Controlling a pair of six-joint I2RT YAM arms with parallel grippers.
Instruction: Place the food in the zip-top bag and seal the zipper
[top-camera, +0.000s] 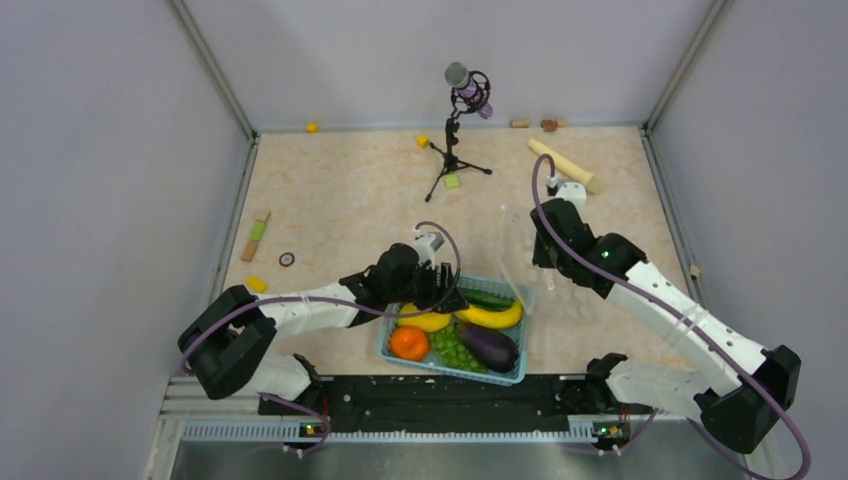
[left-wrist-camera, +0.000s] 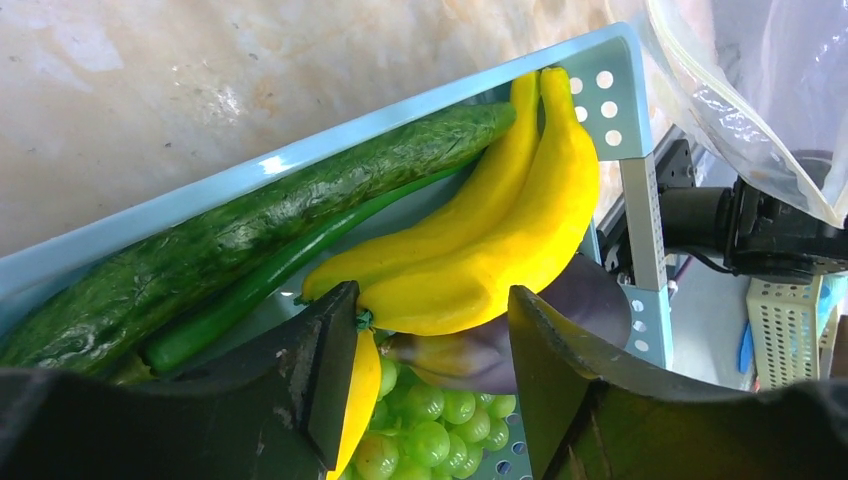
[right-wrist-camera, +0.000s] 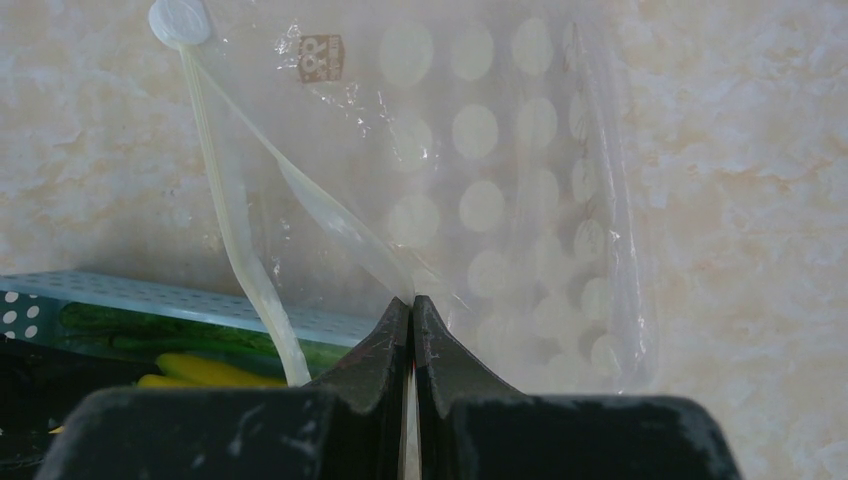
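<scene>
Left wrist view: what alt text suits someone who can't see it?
The open left hand, black-fingered, straddles a yellow banana bunch in a light blue basket. A green cucumber lies along the rim, with green grapes and a purple eggplant below. A clear plastic bag shows at upper right.

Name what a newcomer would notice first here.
The light blue basket at the near middle of the table is packed with bright toy produce. The left hand is over it, fingers either side of the yellow banana. At the basket's far right corner, the right hand is pinched shut on the clear dotted zip-top bag, holding it upright.
</scene>
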